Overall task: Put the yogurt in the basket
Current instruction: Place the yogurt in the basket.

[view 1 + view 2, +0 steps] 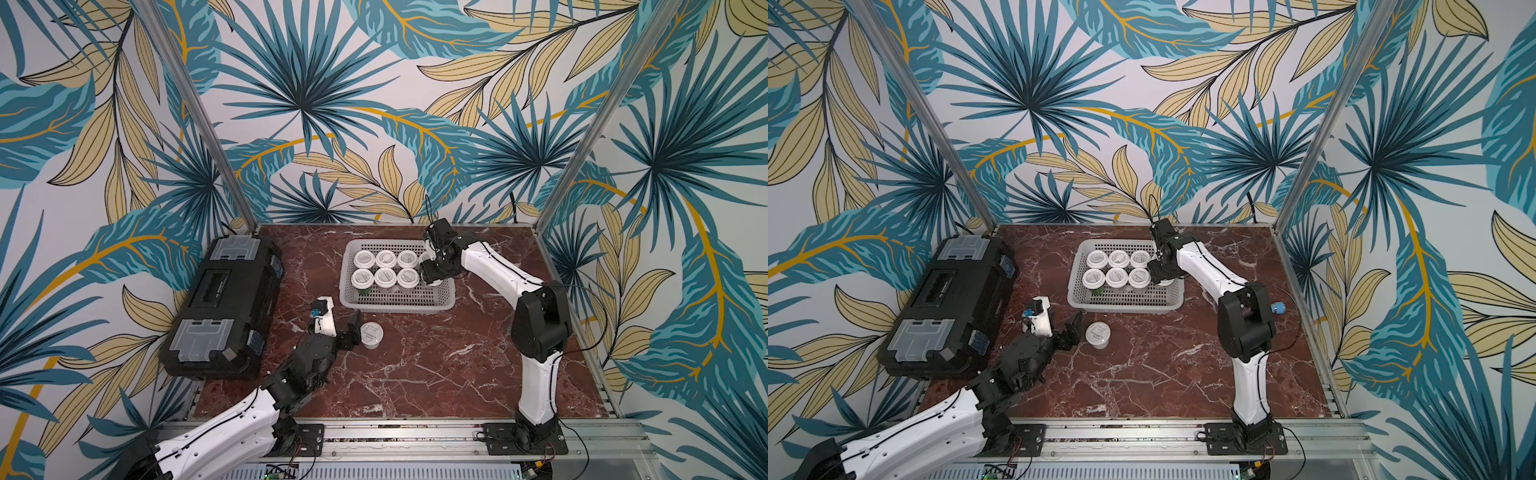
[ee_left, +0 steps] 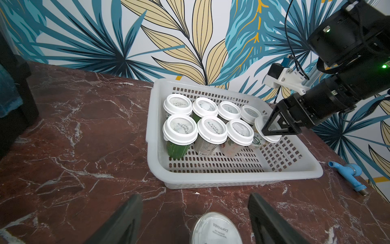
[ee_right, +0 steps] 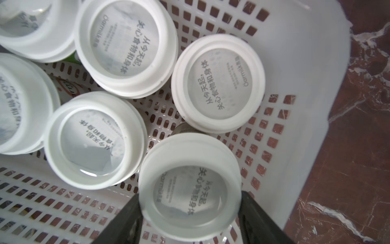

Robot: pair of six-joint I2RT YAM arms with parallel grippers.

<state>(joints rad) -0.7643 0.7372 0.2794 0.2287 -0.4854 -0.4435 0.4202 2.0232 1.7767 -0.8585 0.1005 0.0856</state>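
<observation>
The pale perforated basket [image 1: 395, 306] [image 1: 1125, 306] [image 2: 232, 175] [image 3: 295, 63] sits at the back of the marble table. Several yogurt cups [image 1: 385, 277] [image 2: 179, 128] [image 3: 126, 46] stand in it in two rows. My right gripper [image 1: 432, 274] [image 2: 272, 128] [image 3: 190, 196] is over the basket's right end, part open around one more yogurt cup [image 3: 191, 164] [image 2: 257, 142] inside the basket. A last yogurt cup [image 1: 371, 334] [image 1: 1098, 334] [image 2: 216, 229] stands on the table in front of the basket. My left gripper [image 1: 353, 332] [image 2: 195, 196] is open beside it; the lid shows between the fingers without touching them.
A big black case [image 1: 220, 307] with grey latches fills the table's left side, close behind my left arm. A blue plastic tap [image 2: 348, 173] [image 1: 1277, 308] lies right of the basket. My right arm [image 1: 536, 316] reaches over the table's right side.
</observation>
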